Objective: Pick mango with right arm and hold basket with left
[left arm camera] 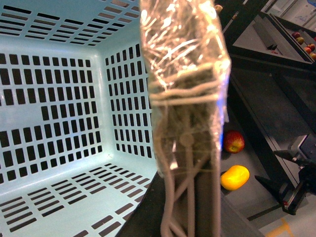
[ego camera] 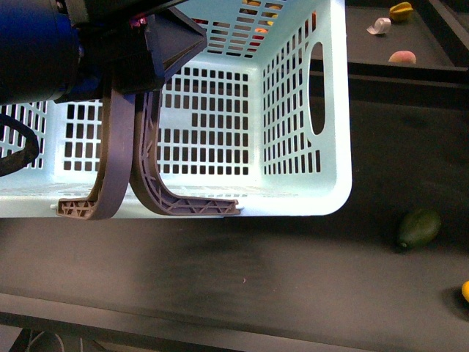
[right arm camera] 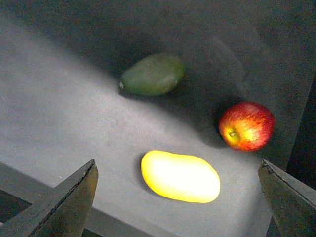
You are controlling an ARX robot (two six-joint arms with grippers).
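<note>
**Item: mango.** It lies flat on the dark table, out to the right of the basket and beyond the green fruit. In your front view it is only a yellow sliver at the right edge.

**Right gripper.** The jaws are spread wide and hold nothing. The mango sits ahead of them, not yet inside the gap and touching neither finger.

**Long axis.** It runs nearly from one finger across to the other, slightly skewed, so a straight close would likely meet the mango's two ends. You may want to turn the wrist and take it across the narrow waist. The skin is washed out by glare (no stem shows), so you cannot tell which end is which.

**Neighbours.** A red apple lies near one end, apart from it. The green fruit is farther off.

**Left gripper.** It appears clamped on the basket's two raised handles, so the right arm is your nearer one.
</note>
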